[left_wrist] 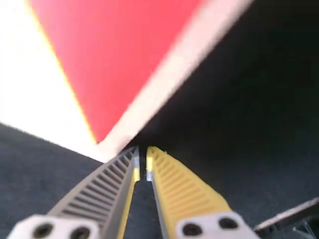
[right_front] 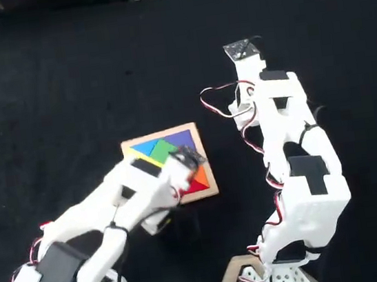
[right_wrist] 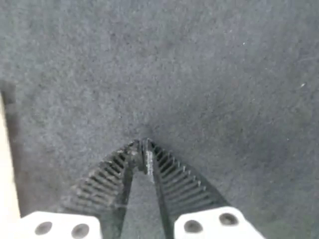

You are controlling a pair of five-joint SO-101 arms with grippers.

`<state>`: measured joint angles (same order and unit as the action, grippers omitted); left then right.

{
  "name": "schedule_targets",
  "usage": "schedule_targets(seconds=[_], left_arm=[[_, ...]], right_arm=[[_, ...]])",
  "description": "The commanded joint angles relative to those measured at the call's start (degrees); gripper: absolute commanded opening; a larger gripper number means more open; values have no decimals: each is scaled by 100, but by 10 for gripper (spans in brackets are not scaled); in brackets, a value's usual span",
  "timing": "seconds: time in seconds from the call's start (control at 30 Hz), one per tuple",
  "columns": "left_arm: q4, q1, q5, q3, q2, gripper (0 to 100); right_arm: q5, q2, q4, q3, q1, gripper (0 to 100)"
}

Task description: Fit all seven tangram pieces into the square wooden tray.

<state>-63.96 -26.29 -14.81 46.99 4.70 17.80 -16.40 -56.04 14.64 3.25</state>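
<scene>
From above, the wooden tray (right_front: 160, 135) lies in the middle of the black cloth (right_front: 44, 97). It holds bright pieces (right_front: 164, 148) in blue, green, purple, yellow, orange and red. The left claw (right_front: 187, 160) is at its near left corner, and the right claw (right_front: 242, 49) is well away from it. From the left wrist, the left claw (left_wrist: 142, 155) is closed on nothing, with its tips by the tray's corner, near the red piece (left_wrist: 114, 55). From the right wrist, the right claw (right_wrist: 144, 149) is closed and empty over the cloth
</scene>
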Motion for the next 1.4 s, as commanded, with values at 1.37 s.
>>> schedule_targets(seconds=[1.37], left_arm=[[1187, 4998, -35, 2413, 6453, 30]], right_arm=[[9, -1024, -1064, -1138, -1477, 11]])
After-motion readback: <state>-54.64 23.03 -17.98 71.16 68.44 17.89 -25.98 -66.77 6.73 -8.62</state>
